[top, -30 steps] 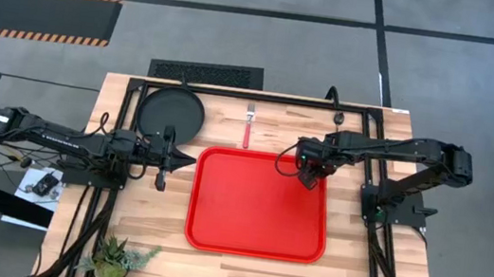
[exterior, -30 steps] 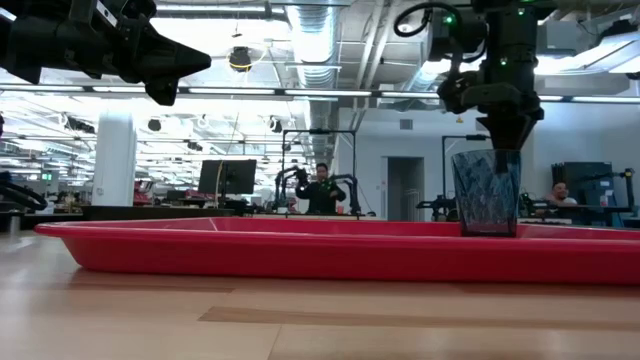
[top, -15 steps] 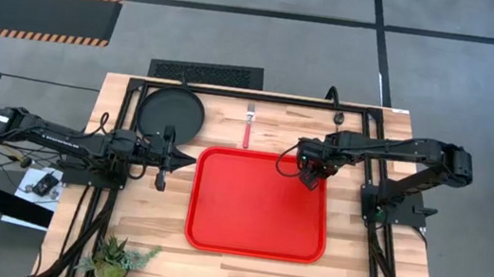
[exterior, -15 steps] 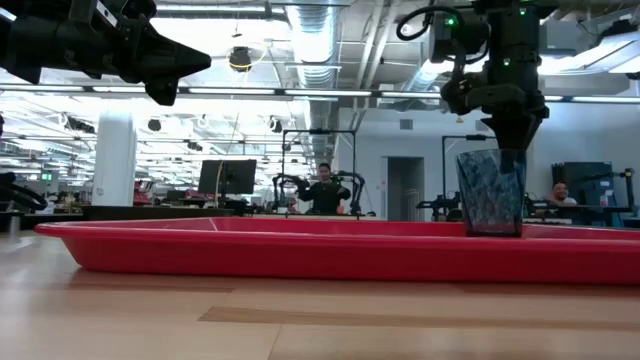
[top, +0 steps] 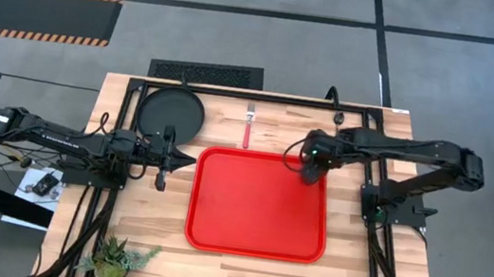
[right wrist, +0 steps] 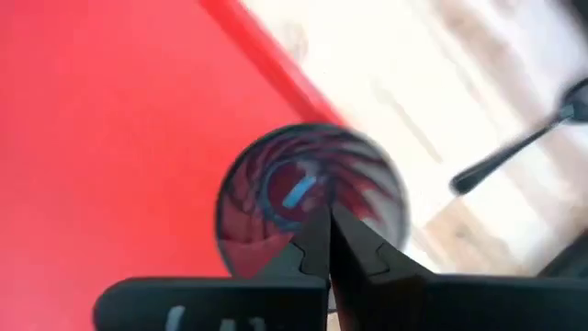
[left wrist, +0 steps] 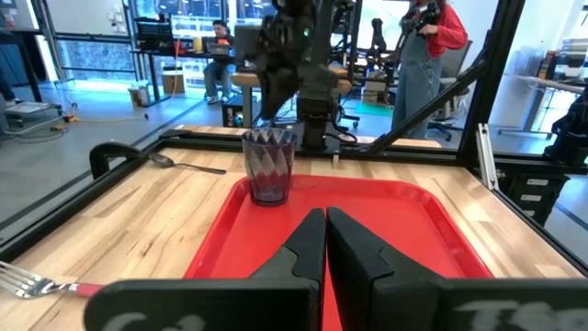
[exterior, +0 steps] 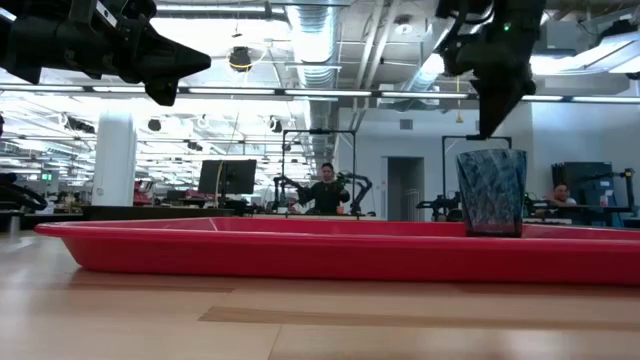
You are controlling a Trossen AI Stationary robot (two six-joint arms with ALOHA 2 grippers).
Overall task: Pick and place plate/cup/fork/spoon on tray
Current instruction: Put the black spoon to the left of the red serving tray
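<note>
The cup (exterior: 491, 192) stands upright on its base at the far right corner of the red tray (top: 245, 224); the left wrist view also shows the cup (left wrist: 268, 165). My right gripper (exterior: 490, 128) hangs shut just above the cup's rim, clear of it, pointing steeply down at the cup (right wrist: 276, 184). My left gripper (left wrist: 326, 230) is shut and level over the table left of the tray, touching nothing. The black plate (top: 171, 114) lies flat at the far left. The fork (top: 248, 131) lies beyond the tray's far rim. The spoon (left wrist: 188, 166) lies at the far right.
A small potted plant (top: 117, 257) stands at the near left corner. Black frame rails (top: 262, 94) run along the table's far edge and sides. Most of the tray's floor (top: 238, 204) is bare. People and other rigs show in the room beyond.
My right gripper has risen straight up off the cup's rim and tipped a little. The cup stays upright where it stood on the tray.
</note>
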